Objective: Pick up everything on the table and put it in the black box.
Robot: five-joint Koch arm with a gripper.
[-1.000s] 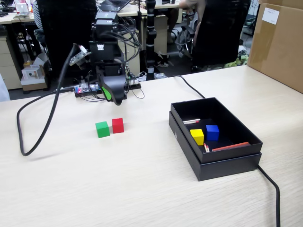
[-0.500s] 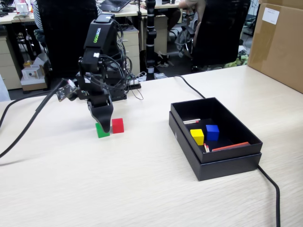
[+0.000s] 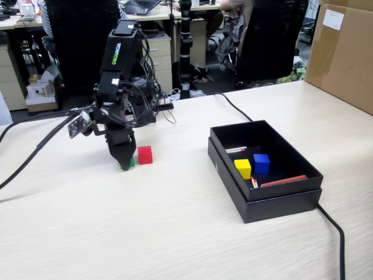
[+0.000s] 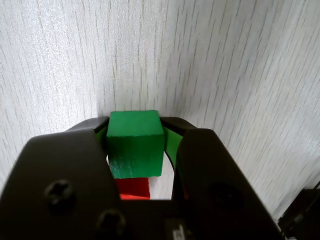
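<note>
My gripper (image 3: 124, 162) is down at the table (image 3: 175, 233), shut on the green cube (image 3: 129, 164). In the wrist view the jaws of my gripper (image 4: 135, 122) press both sides of the green cube (image 4: 135, 142). The red cube (image 3: 144, 154) sits on the table right beside it and shows behind the green one in the wrist view (image 4: 133, 188). The black box (image 3: 280, 205) stands to the right. It holds the yellow cube (image 3: 243, 168) and the blue cube (image 3: 261, 163).
Thin red and white sticks (image 3: 284, 181) lie in the box. A brown carton (image 3: 344, 52) stands at the far right. A black cable (image 3: 333, 233) runs past the box's right end, and another cable (image 3: 29, 157) crosses the table at the left.
</note>
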